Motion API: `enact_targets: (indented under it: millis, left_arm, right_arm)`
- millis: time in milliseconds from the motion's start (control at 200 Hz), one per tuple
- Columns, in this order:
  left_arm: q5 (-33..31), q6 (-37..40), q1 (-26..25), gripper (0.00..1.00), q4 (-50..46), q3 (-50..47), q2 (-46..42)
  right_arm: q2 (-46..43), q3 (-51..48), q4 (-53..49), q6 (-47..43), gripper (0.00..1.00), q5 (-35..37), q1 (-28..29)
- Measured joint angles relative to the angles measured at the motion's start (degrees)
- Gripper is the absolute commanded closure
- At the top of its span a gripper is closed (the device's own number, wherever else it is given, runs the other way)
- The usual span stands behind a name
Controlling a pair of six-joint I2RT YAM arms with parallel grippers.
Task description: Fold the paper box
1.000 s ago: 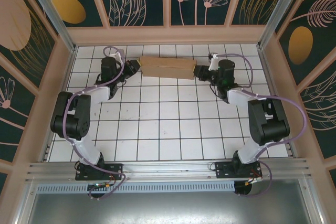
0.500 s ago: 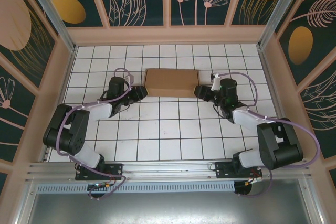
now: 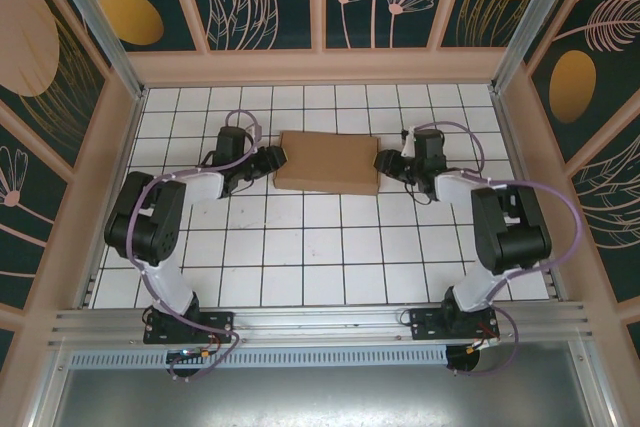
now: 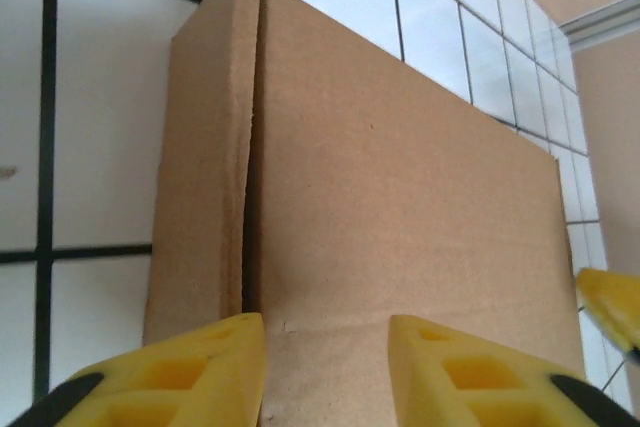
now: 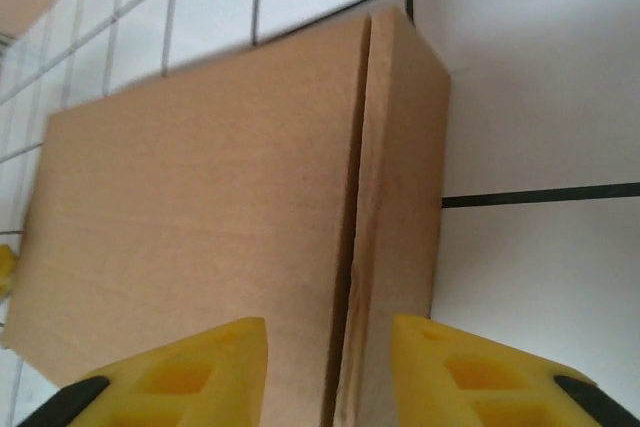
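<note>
Box place: the paper box (image 3: 327, 161) lies flat and closed on the tiled table (image 3: 300, 247), toward the far side, directly between the two grippers.
Left gripper: the left gripper (image 3: 272, 161) stands at the box's left short end. Its fingers (image 4: 190, 372) are parted a moderate way, with cardboard showing in the gap, and I see nothing clamped.
Right gripper: the right gripper (image 3: 386, 164) mirrors this at the right short end. It is also partly open and holds nothing.
Handling: probably light, thin cardboard that is stiff across the flat top but weak at the creases and easy to dent. It looks smooth, so it may slide on the tiles when only one side pushes.
Where to hold: I judge the two short ends best, both together, or the edge of either loose strip.
Wrist views add: a seam (image 4: 250, 147) along each short end, slightly open beside a narrow strip (image 5: 400, 197) — the top view does not make it clear.
Top view adds: both arms at once, and the box lying square to the tile lines.
</note>
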Motion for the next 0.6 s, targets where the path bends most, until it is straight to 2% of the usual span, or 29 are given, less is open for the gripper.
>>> enact_targets:
  millis: [200,365,525,565,601]
  left_arm:
    - [0.3,-1.2,0.6,0.73,2.2,2.3,3.2]
    - [-0.8,-1.4,1.1,0.71,2.2,4.3,4.7]
    - [-0.8,-1.7,1.6,0.58,2.1,7.0,6.3]
    - [-1.0,-1.6,1.6,0.52,1.6,7.7,6.5]
    - [-1.0,-1.4,1.6,0.43,1.2,8.1,6.5]
  right_arm:
    - [7.0,7.7,-2.3,0.7,0.73,-0.4,-0.2]
    - [12.2,14.8,-3.5,0.7,0.72,0.0,-0.2]
    - [14.4,17.7,-4.0,1.1,0.62,0.2,-0.2]
    - [14.4,17.9,-4.0,1.1,0.58,0.2,-0.2]
    - [14.4,17.9,-4.1,1.2,0.52,0.2,-0.2]
